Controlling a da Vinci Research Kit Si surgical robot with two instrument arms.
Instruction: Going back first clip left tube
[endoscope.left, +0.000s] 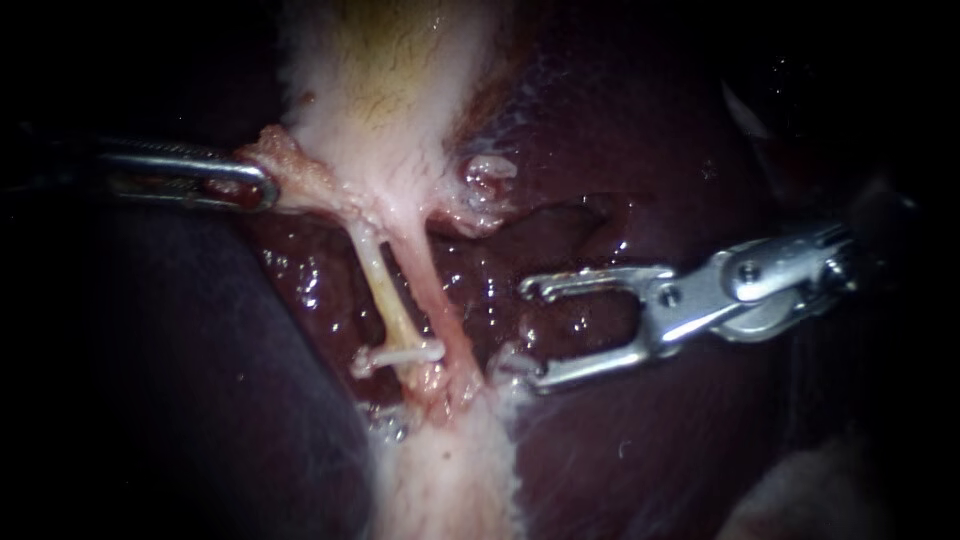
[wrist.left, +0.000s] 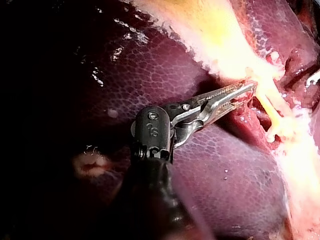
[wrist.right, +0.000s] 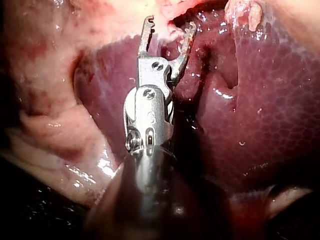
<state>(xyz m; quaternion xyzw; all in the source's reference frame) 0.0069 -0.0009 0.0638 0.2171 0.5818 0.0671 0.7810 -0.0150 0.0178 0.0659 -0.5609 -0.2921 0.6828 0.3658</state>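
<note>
At centre of the endoscope view, two thin tubes run side by side from the whitish-yellow gallbladder (endoscope.left: 390, 90) down to a pale tissue band (endoscope.left: 450, 480), over the dark red, wet liver (endoscope.left: 620, 140). Pale yellowish left tube (endoscope.left: 383, 290), with the pinker right tube (endoscope.left: 440, 310) just beside it. Small white clip (endoscope.left: 400, 354) sits crosswise on the left tube, near its lower end. Its right end reaches toward the right tube; can't tell if it touches.

Left instrument (endoscope.left: 255, 188): slim serrated metal jaws, closed down on a pinkish tissue flap (endoscope.left: 285, 160) at the gallbladder's base, where the tubes begin. Left wrist view agrees: both jaws meet on that pale tissue, with the tubes and clip ahead of the tips.

Right instrument (endoscope.left: 530, 335): silver forked jaws spread wide, nothing between them. Tips point at the tubes, to the right of the clip and clear of it. Lower jaw tip lies against or just beside a fringe of white tissue; can't tell which. Right wrist view: same wide gap, hooked tips, liver under the jaws, pale tissue ahead.
</note>
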